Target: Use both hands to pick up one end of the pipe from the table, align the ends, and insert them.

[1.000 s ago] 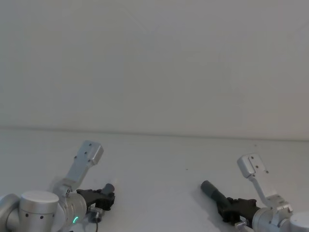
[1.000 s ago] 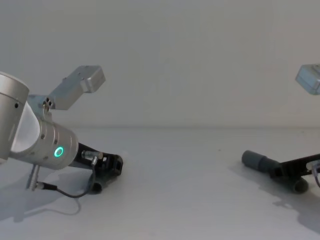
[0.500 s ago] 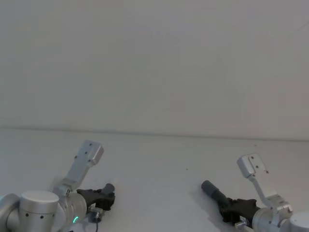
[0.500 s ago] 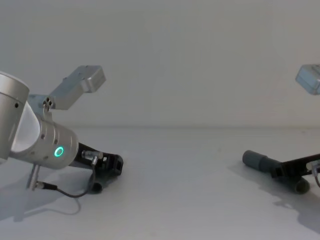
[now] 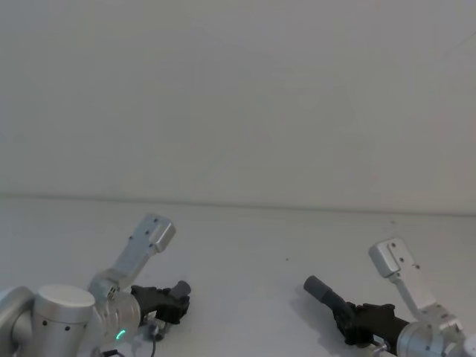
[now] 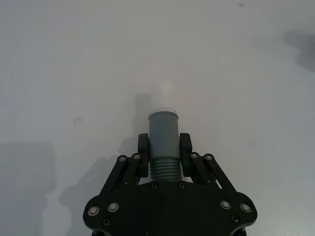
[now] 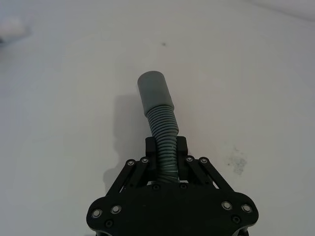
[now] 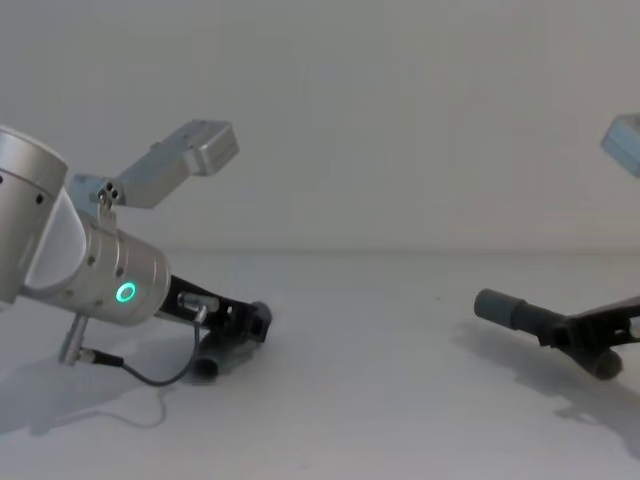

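Note:
Each pipe piece is held by one hand over the white table. My left gripper is shut on the rear of a smooth grey cuff, where the ribbed hose begins, with a narrow white tip. In the head view, that left gripper sits low at the left with the cuff pointing right. My right gripper is shut on the ribbed part of the other piece, whose wider grey cuff juts ahead. In the chest view this cuff points left, slightly above the table. The two ends are far apart.
A plain pale grey wall rises behind the table. A thin black cable loops under the left arm's silver body with its green ring. The left piece's free end hangs near the surface.
My left gripper has moved right and up a little with its piece. The right gripper has shifted its piece slightly left and lifted it.

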